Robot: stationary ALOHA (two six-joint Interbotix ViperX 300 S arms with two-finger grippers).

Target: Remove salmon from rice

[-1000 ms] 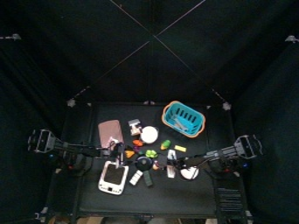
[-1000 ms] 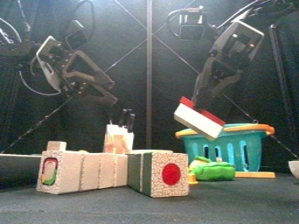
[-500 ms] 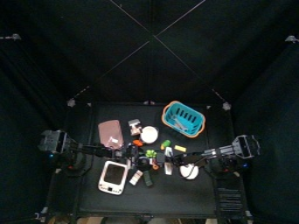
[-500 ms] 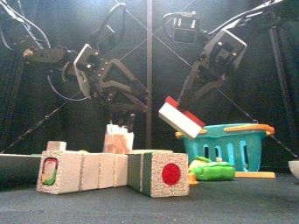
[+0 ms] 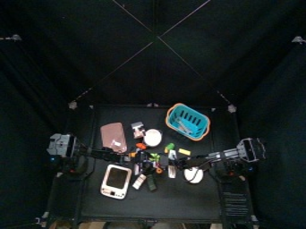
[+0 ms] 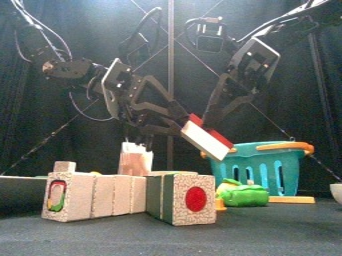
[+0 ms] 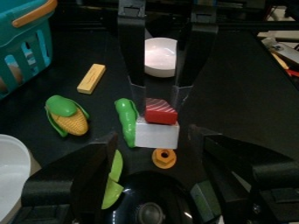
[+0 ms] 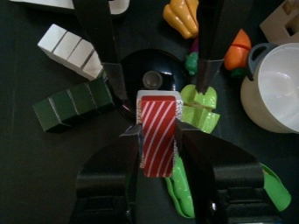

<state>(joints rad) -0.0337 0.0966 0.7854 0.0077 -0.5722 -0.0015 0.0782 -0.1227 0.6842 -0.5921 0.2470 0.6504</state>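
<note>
A nigiri piece hangs in the air above the table's middle. Its white rice block (image 6: 199, 141) carries a red-and-white striped salmon slice (image 8: 158, 131). My right gripper (image 6: 218, 112) is shut on the salmon and holds the piece tilted. My left gripper (image 6: 171, 122) has come in from the left. In the left wrist view its jaws stand wide open short of the red salmon (image 7: 160, 109), with the rice (image 7: 156, 135) below it.
A blue basket (image 6: 267, 165) stands at the back right. A row of sushi blocks (image 6: 120, 195) lies at the table's front. A white bowl (image 8: 274, 83), a corn cob (image 7: 66, 115), a white plate (image 7: 160, 54) and small toy foods lie below the arms.
My left gripper has swung right and down toward the nigiri with its jaws open. My right gripper has shifted the piece slightly left and lower.
</note>
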